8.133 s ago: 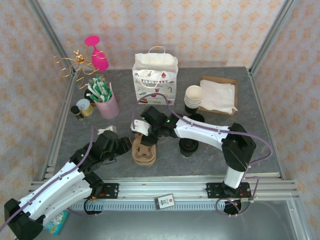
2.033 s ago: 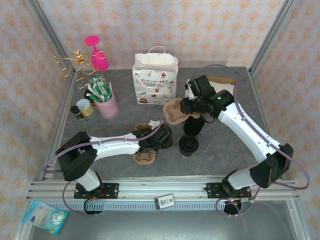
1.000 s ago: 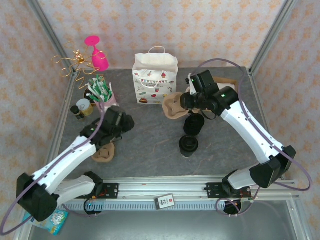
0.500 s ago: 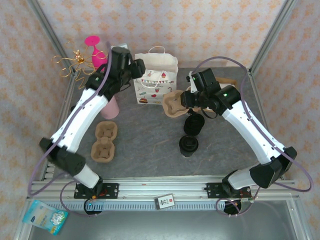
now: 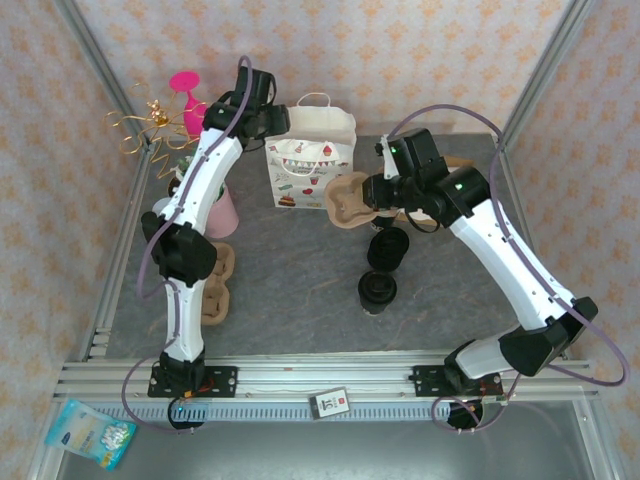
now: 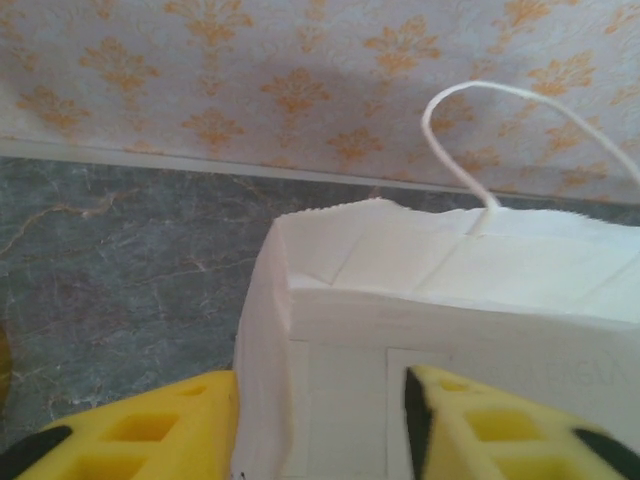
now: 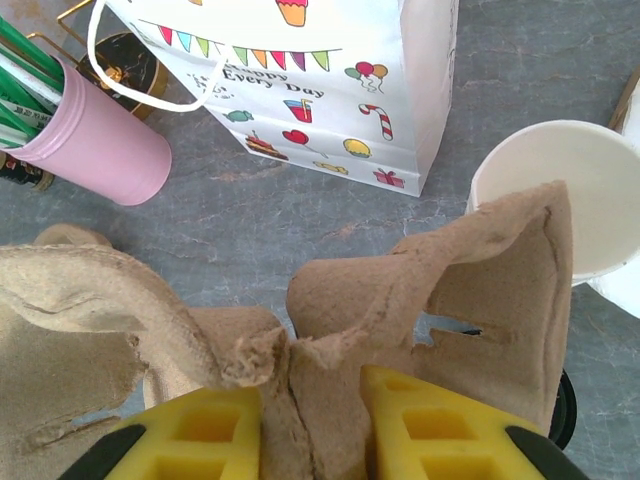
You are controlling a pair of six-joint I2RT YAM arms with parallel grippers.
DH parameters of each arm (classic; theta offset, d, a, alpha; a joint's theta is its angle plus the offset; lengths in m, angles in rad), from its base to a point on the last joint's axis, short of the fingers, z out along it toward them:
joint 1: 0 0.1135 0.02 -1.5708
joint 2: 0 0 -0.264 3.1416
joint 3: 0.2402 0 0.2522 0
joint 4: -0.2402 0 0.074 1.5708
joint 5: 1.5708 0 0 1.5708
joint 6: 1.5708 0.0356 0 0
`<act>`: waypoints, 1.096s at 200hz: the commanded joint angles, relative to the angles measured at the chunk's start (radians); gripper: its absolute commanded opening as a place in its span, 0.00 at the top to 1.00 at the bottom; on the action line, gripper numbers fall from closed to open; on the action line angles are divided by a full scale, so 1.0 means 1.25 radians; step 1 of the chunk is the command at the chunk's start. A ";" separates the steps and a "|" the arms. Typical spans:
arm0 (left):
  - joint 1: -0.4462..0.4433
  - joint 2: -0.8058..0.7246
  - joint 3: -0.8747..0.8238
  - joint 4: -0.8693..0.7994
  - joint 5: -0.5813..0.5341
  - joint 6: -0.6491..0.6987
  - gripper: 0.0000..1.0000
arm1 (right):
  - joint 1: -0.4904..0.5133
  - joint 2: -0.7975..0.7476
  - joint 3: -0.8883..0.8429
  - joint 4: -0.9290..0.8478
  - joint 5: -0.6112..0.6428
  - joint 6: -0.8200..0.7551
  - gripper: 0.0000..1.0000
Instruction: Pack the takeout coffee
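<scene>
Bag-loading seemed the step in hand: the right gripper [image 7: 310,420] was clamped on a cardboard carrier [image 7: 430,290], held aloft just beside the gift bag [image 5: 308,160]. The left gripper [image 6: 320,430] — half open, empty — straddled the bag's top corner. The takeout coffee [image 5: 378,290] stood on the counter [image 5: 300,270] in front of the bag. Next, probably, the bag's mouth needed spreading.

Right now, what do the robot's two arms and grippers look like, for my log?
Both arms have glossy white link shells, left arm and right arm, joined by black joint housings. A thin purple cable loops alongside each. The left gripper and right gripper have blocky yellow fingers with recessed pockets and black parts at the outer edges.
</scene>
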 commanded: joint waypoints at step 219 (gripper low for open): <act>-0.111 -0.624 -0.689 0.096 0.049 -0.362 1.00 | 0.085 0.035 0.202 -0.174 -0.013 -0.016 0.80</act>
